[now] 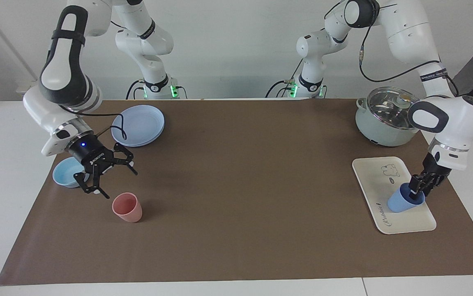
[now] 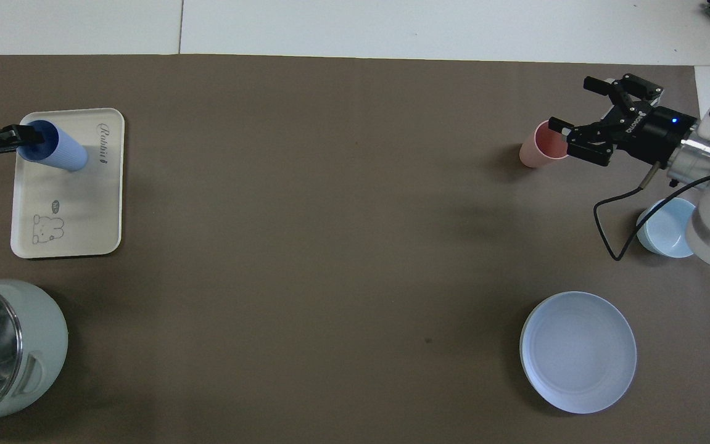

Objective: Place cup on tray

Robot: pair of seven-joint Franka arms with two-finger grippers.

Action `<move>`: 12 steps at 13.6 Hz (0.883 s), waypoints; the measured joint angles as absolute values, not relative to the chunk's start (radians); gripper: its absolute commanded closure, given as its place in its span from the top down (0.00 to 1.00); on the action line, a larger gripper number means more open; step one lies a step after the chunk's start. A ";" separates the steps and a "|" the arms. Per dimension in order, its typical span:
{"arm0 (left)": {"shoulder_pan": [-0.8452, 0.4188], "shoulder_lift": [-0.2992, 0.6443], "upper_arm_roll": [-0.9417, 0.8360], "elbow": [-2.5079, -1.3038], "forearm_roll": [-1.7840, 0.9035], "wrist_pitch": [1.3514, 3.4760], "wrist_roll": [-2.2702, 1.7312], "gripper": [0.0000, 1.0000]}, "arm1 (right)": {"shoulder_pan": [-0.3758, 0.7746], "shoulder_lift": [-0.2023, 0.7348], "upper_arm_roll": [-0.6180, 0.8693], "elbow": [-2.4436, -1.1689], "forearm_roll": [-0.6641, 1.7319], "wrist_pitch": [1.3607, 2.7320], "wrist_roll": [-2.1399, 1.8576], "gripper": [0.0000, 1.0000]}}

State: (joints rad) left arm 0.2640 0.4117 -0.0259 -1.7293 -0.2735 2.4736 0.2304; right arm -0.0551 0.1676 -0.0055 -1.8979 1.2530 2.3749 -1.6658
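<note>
While the left gripper opens to let go of the cup, the cup stands upright with its base on the tray, mouth up toward the gripper.

Item, left gripper: fingers opening at the cup's rim, one inside the mouth and one outside; it sits low over the tray's end farther from the robots, at the left arm's end of the surface.

Item, cup: periwinkle blue, tapered, upright, directly below and touching the left gripper; its base meets the tray near the cursive word.

Item, tray: cream-white, rectangular, under the left gripper; the cartoon animal print lies at the end nearer the robots, clear of the cup.

Item, pot: pale green with a glass lid, nearer the robots than the left gripper, just off the tray.

Item, right gripper: fingers spread wide, holding nothing, hanging in the air at the right arm's end of the surface.

Item, pink tumbler: upright, just beside and below the right gripper's fingertips, apart from them.

Item, light-blue bowl: beneath the right gripper's wrist, partly hidden by it.

Item, blue plate: round, nearer the robots than the right gripper, apart from the bowl.
</note>
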 measured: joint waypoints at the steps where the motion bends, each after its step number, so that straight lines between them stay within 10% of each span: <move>1: 0.263 0.411 -0.026 -1.704 -0.269 2.432 0.230 0.90 | -0.043 0.159 -0.005 -1.898 1.137 2.394 -1.561 1.00; 12: -0.091 0.372 -0.039 -1.299 0.118 1.675 0.093 0.95 | 0.015 0.071 0.001 -1.854 0.040 2.226 -0.371 1.00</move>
State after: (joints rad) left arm -0.0913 0.3724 -0.0393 -1.2990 0.1182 1.6755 0.0926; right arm 0.0154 0.0708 0.0008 -1.8544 0.0395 2.2260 -0.3714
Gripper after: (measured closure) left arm 0.057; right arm 0.000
